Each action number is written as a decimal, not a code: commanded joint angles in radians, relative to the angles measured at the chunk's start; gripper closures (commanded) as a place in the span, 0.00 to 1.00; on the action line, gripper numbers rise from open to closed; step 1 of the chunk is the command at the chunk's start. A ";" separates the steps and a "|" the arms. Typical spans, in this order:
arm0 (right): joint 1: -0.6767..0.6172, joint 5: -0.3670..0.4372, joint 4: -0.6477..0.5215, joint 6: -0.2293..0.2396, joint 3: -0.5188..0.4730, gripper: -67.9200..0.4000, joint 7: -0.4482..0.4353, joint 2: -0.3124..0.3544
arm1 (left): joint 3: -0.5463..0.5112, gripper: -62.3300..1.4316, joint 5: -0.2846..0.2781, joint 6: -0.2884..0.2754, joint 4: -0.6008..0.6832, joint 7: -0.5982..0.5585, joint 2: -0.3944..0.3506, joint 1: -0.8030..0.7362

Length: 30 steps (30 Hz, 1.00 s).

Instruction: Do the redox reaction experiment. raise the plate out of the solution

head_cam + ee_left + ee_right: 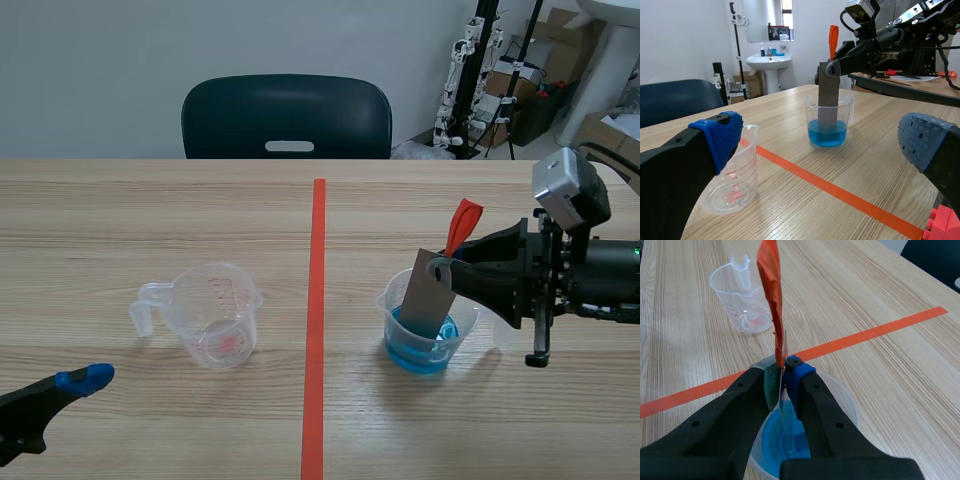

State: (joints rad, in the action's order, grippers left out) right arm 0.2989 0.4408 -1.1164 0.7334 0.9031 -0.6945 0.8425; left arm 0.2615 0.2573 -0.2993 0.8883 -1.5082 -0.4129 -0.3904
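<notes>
Beneath the right claw [446, 268], clenched on the plate [424, 298], sits blue solution [416, 356]; lift straight up, slowly.

The scene view looks from the near edge, between the arms, slightly down across the table [150, 220] to a far chair [287, 115]. The left wrist view sits low at near left, facing right. The right wrist view looks steeply down, facing left, close over the beaker [850, 410]. All three share beaker, plate [428, 295] and measuring cup [215, 315].
</notes>
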 commanded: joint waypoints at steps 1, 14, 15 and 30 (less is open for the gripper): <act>0.017 0.014 -0.007 0.008 -0.007 0.99 -0.019 0.013 | -0.002 0.00 -0.009 -0.002 0.012 -0.046 -0.001 -0.008; 0.017 0.015 -0.007 0.008 -0.007 0.99 -0.031 0.013 | -0.002 0.00 -0.009 -0.002 0.012 -0.046 -0.001 -0.008; 0.017 0.015 -0.007 0.008 -0.007 0.99 -0.031 0.013 | -0.002 0.00 -0.009 -0.002 0.012 -0.046 -0.001 -0.008; 0.031 0.013 -0.010 0.012 -0.008 0.99 -0.030 0.019 | -0.002 0.00 -0.037 -0.002 0.012 -0.046 -0.049 -0.012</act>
State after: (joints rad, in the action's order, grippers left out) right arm 0.3008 0.4408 -1.1164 0.7334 0.9031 -0.7021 0.8429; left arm 0.2615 0.2371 -0.2993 0.8883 -1.5082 -0.4503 -0.3912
